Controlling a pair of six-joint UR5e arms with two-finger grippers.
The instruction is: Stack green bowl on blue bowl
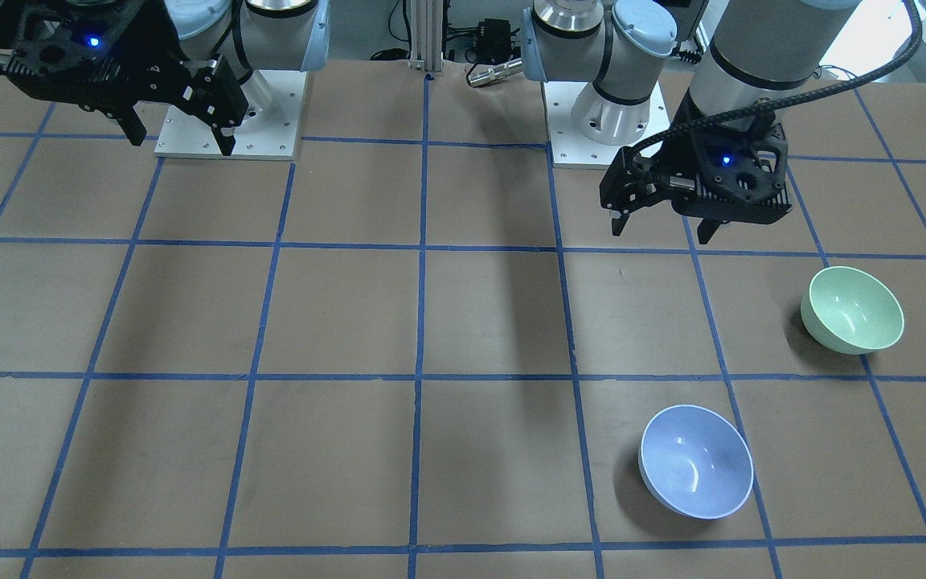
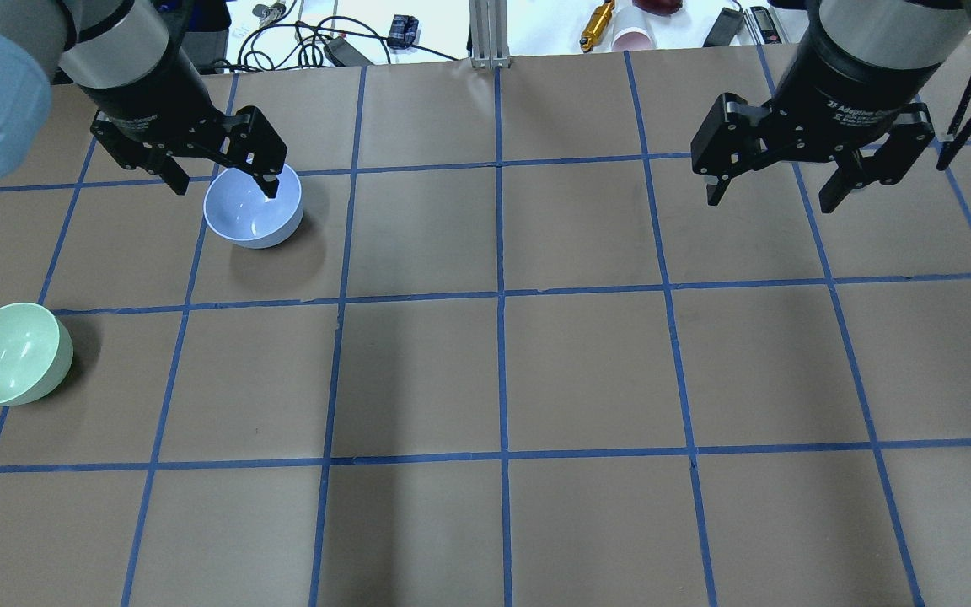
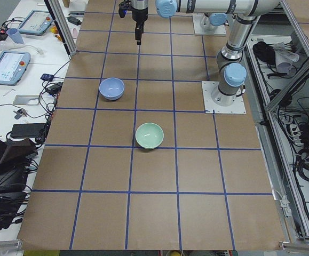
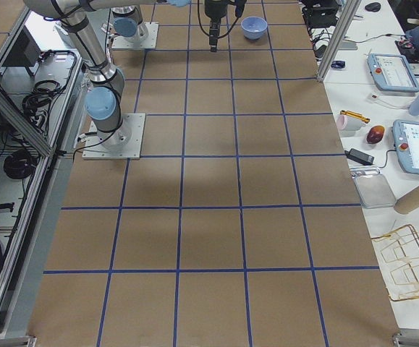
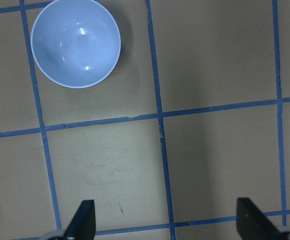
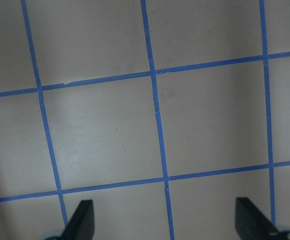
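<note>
The green bowl stands upright on the table on my left side, near the table's left end, and also shows in the overhead view and the left side view. The blue bowl stands upright about one grid square away, farther from my base. My left gripper is open and empty, held high above the table and apart from both bowls. My right gripper is open and empty, high over the right half.
The table is covered in brown paper with a blue tape grid. The two arm base plates stand at its near edge. Cables and small items lie beyond the far edge. Tablets lie on the side bench.
</note>
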